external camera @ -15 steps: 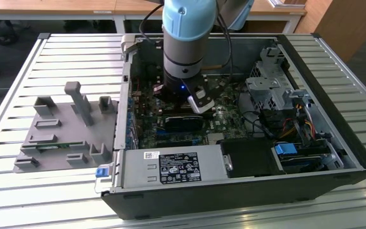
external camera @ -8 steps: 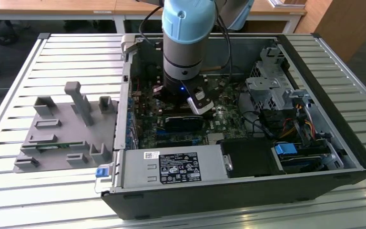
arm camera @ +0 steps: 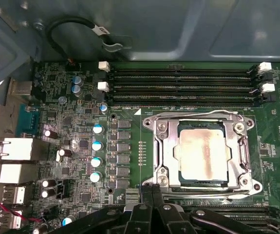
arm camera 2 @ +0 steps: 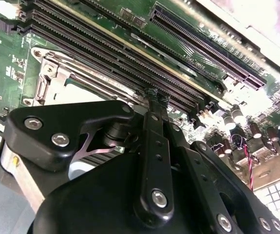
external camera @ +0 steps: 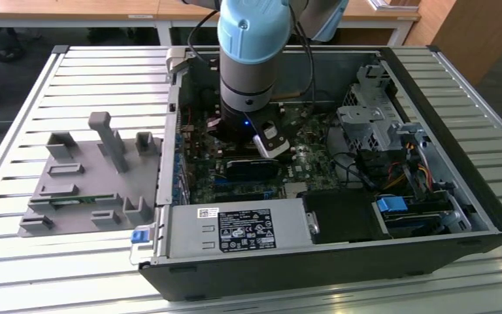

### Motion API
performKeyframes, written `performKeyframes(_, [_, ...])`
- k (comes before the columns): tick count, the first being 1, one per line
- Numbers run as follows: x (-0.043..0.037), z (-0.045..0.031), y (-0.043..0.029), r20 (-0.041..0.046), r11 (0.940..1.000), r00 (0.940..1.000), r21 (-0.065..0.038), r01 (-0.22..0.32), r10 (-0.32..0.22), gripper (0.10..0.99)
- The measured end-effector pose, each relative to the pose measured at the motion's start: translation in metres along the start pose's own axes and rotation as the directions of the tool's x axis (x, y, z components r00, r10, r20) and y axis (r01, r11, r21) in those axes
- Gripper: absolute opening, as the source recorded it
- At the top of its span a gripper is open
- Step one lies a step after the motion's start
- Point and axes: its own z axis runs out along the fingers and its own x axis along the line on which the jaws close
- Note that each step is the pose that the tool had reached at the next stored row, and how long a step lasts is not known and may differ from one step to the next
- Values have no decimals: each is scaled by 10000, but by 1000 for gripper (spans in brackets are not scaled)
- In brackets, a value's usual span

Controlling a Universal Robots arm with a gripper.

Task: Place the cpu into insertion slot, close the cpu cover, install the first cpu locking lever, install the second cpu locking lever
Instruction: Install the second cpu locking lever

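We start closest in, at the gripper (arm camera: 152, 192), whose black linkage rises at the near edge of the insertion slot (arm camera: 201, 152) in the first wrist view. Its two fingers stand pressed together with no gap between them and nothing between the pads, so we read it as clenched and empty, the tips sitting just beside the socket's near rim. We judge it is held narrow like this so the tips can work as a single probe against the thin metalwork there rather than as a pincer.

Just beyond the tips lies the socket itself. The cpu (arm camera: 202, 151) is seated in it, pale and flat, square to the frame. The cpu cover (arm camera: 165, 153) lies down around the chip, its window leaving the pale top exposed, which we take to mean the placing and closing steps are done. A thin locking lever (arm camera: 244, 155) runs along the side of the frame; whether it is latched we cannot tell.

Beyond the socket, on the far side from the gripper, run the long dark memory slots (arm camera: 183, 84), and past them the grey case wall (arm camera: 188, 29).

In the exterior view the arm (external camera: 249, 59) drops straight down into the open computer case (external camera: 460, 216), a posture we judge is needed to clear its walls.
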Motion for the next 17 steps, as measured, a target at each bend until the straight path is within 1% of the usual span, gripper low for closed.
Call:
performKeyframes(2, [2, 7, 0, -3, 10000, 10000, -22, -1, 1, 106])
performKeyframes(3, [4, 12, 1, -4, 10000, 10000, -51, -1, 1, 106])
performKeyframes(5, [5, 31, 8, 5, 9999, 10000, -143, 0, 0, 106])
performKeyframes(7, [10, 39, 9, -5, 9996, 10000, -267, -2, 2, 106])
performKeyframes(8, [12, 42, 8, -6, 9996, 10000, -297, -1, 0, 106])
performKeyframes(11, [23, 45, 9, 2, 9995, 10000, -305, 1, -1, 106])
performKeyframes(13, [31, 36, 12, 10, 9996, 10000, -290, 4, -4, 106])
performKeyframes(17, [39, 4, 19, 11, 9999, 10000, -156, 3, -3, 106])
